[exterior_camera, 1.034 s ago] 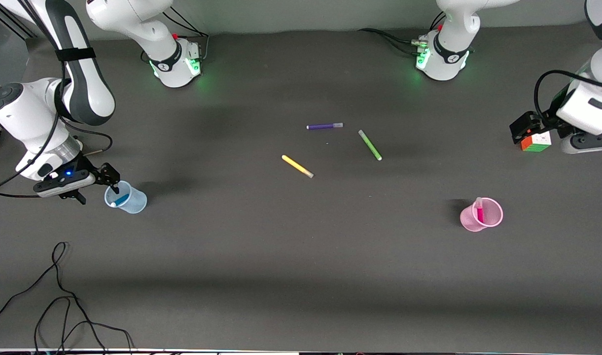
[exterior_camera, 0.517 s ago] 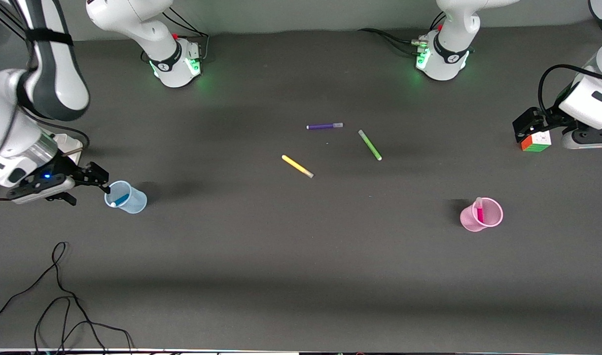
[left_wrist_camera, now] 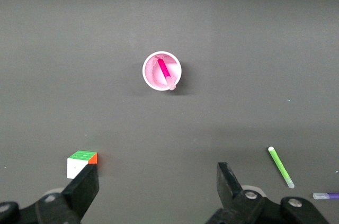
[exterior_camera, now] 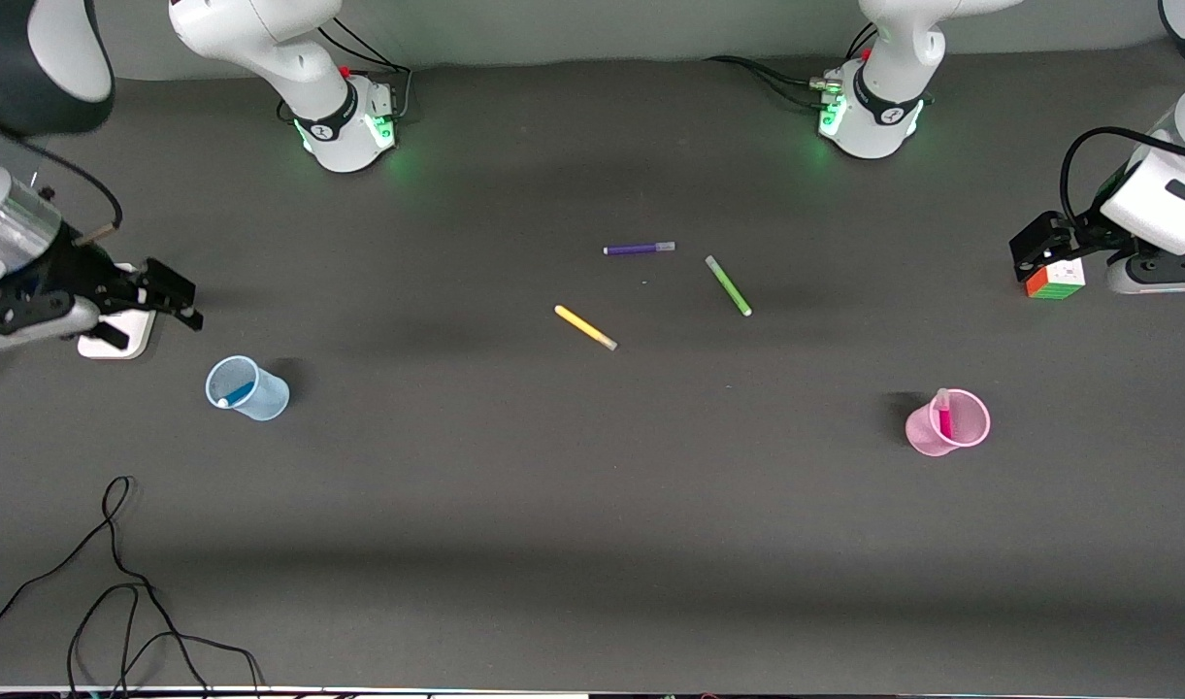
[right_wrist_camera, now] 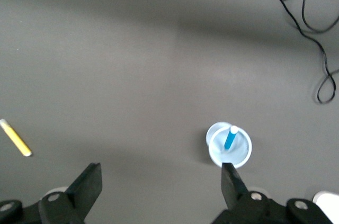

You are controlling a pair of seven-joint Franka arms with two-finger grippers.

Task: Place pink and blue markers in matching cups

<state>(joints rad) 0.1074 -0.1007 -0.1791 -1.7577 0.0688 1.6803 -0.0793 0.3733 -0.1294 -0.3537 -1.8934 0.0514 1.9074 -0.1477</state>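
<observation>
— Where is the slim blue marker with the white tip (exterior_camera: 235, 395) sitting now?

— It is leaning inside the small translucent pale blue cup (exterior_camera: 262, 398) at the right arm's end of the dark tabletop (exterior_camera: 592, 505). A second ago the right pincer (exterior_camera: 155, 306) was hanging right at that cup's rim; now it is pulling up and away, fingers spread wide and holding nothing, over a white pad (exterior_camera: 116, 340).

— And the pink one?

— The magenta-pink marker with the pale cap (exterior_camera: 944, 416) is standing in the translucent pink cup (exterior_camera: 927, 435), unchanged. The left pincer (exterior_camera: 1043, 254) is waiting over a colourful puzzle cube (exterior_camera: 1055, 280), spread open and empty too.

— So what is left?

— Nothing, I judge — both markers are resting in matching cups. The purple marker (exterior_camera: 639, 249), green marker (exterior_camera: 728, 285) and yellow marker (exterior_camera: 585, 327) are lying mid-tabletop, untouched.
</observation>
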